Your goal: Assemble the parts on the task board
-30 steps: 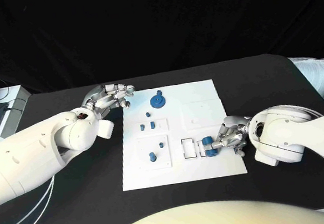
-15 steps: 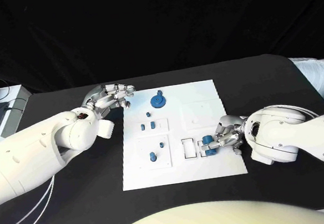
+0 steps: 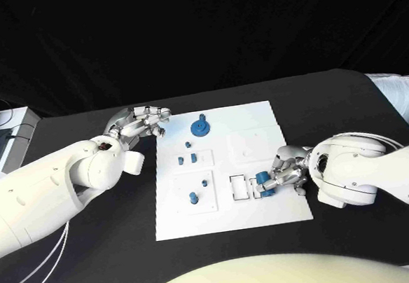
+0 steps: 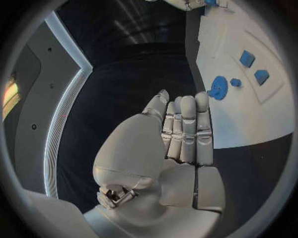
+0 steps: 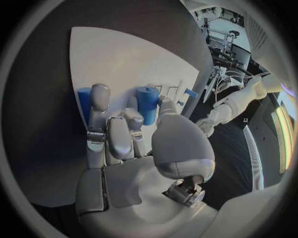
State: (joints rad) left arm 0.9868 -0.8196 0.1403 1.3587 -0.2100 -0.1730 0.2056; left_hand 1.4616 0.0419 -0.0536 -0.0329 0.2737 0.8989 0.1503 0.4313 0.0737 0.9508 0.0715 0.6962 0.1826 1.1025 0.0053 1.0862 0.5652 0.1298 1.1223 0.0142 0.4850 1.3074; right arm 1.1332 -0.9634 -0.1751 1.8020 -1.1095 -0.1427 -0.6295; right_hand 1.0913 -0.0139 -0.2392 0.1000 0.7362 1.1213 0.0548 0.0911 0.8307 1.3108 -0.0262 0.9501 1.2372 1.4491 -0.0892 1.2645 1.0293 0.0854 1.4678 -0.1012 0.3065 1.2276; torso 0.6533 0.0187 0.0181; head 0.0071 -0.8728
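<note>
The right hand (image 3: 282, 172) pinches a blue part (image 3: 262, 178) at the board's (image 3: 252, 117) 4 o'clock corner. The left hand (image 3: 141, 123), fingers straight and together, holds nothing at the board's 10 o'clock corner.

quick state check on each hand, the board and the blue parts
left hand: fingers together, holding nothing, at the board's far left corner
right hand: grips a blue cylinder at the board's right side
task board: flat on the table
blue round part: lies on the board's far end
</note>
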